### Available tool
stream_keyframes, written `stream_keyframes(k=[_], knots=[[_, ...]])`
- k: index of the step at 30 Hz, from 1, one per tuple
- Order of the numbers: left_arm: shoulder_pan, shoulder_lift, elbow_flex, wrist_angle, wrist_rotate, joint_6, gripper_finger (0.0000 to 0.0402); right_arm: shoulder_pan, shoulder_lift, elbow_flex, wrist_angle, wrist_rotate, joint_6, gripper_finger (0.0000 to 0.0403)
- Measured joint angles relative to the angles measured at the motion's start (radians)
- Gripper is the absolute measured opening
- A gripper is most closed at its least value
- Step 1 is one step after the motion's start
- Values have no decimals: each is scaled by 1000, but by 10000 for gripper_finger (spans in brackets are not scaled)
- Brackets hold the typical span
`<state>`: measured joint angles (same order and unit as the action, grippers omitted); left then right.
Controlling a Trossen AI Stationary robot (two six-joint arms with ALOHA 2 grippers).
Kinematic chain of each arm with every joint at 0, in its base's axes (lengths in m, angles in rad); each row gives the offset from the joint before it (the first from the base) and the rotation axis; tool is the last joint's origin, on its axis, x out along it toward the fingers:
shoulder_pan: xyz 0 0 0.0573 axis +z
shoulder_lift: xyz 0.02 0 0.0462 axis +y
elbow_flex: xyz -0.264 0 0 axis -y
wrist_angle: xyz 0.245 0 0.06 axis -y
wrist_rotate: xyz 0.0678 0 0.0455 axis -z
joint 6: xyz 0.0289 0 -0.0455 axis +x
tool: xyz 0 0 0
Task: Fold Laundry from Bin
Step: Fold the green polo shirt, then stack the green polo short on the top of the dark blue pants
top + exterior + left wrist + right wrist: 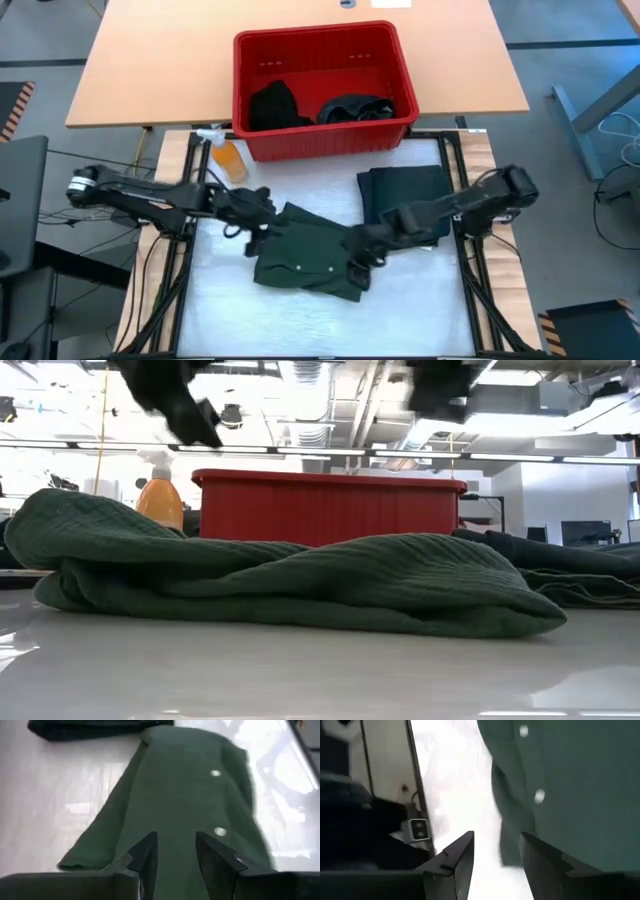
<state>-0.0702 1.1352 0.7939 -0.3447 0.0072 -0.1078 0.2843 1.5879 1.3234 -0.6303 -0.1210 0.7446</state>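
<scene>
A dark olive-green garment [310, 255] with small white buttons lies loosely bunched on the white table top. It stretches across most of the low view's width. My left gripper [254, 226] hangs open just above the garment's left end [190, 795], its fingers [145, 855] clear of the cloth. My right gripper [362, 262] hangs open over the garment's right edge [570, 780], with bare table between its fingers [460, 855]. The red bin [320, 32] stands at the far side and holds a black piece [275, 105] and another dark piece [355, 108]. A folded dark garment [405, 195] lies flat at the right.
An orange spray bottle [228, 155] stands by the bin's near left corner [160, 495]. Black frame rails [185, 250] run along both sides of the white top. The strip along the table's near edge is bare.
</scene>
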Motion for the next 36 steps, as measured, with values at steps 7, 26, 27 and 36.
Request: stream_keyframes(k=[7, 26, 27, 36], knots=[[89, 149, -107, 168, 101, 37, 123, 107, -134, -304, 269, 182, 355, 167], [138, 407, -71, 184, -54, 154, 103, 224, -162, -351, 285, 265, 457, 146], [138, 408, -71, 186, -54, 157, 74, 224, -162, -351, 282, 265, 454, 146], [138, 349, 5, 149, -72, 192, 2, 234, -162, -351, 265, 296, 535, 146]])
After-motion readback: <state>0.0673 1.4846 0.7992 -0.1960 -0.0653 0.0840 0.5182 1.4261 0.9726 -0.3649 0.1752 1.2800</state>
